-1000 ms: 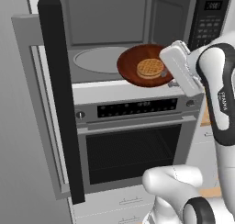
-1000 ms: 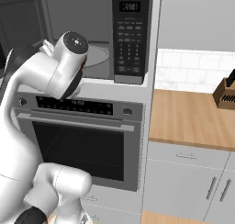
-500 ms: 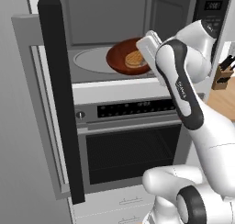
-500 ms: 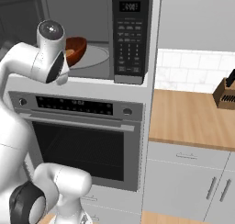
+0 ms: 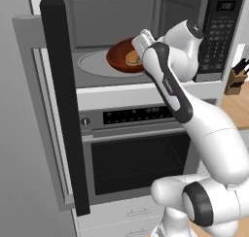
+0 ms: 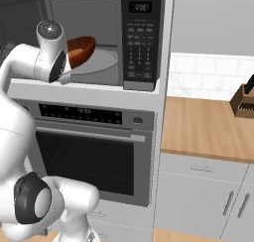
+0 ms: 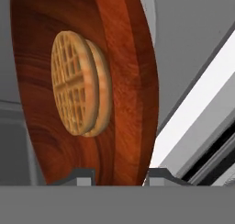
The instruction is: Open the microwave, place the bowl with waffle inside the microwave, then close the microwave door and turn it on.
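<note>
While our hand [image 7: 117,175] pinches the rim of the bowl [image 5: 121,56], waffles [image 5: 133,58] inside, the bowl hangs tilted just above the turntable [image 5: 95,66], so we lower next.

One microwave [image 5: 146,37], one bowl [image 5: 119,56], two stacked waffles, one oven [image 5: 141,153] below, one knife block [image 6: 244,101] at right.
</note>
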